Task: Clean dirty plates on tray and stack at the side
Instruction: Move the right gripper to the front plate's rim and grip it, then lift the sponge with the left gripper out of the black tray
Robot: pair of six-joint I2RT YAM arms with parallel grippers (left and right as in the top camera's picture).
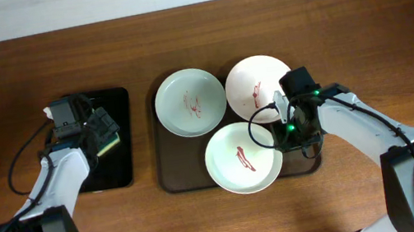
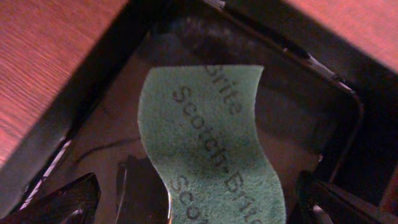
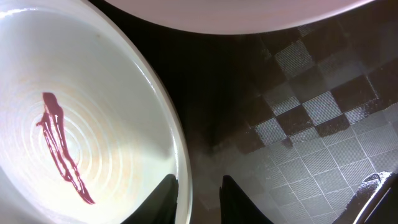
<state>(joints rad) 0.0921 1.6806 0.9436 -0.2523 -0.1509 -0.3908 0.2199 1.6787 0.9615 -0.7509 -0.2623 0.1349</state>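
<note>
Three plates lie on the dark brown tray (image 1: 168,168). The pale green one (image 1: 190,102) is at the back left, the pinkish-white one (image 1: 258,83) at the back right, and the white one (image 1: 243,158) in front. Each carries a red sauce smear. My right gripper (image 1: 281,121) (image 3: 200,186) straddles the white plate's (image 3: 93,93) right rim. One finger is inside the plate and the other stands outside over the tray (image 3: 323,124), with a gap to the rim. My left gripper (image 1: 102,137) (image 2: 202,211) stands wide open over a green scouring sponge (image 2: 211,155).
The sponge (image 1: 111,143) lies in a smaller black tray (image 1: 125,175) (image 2: 348,99) left of the brown tray. Bare wooden tabletop (image 1: 3,90) surrounds both trays. The pinkish-white plate's edge (image 3: 249,15) is close behind my right gripper.
</note>
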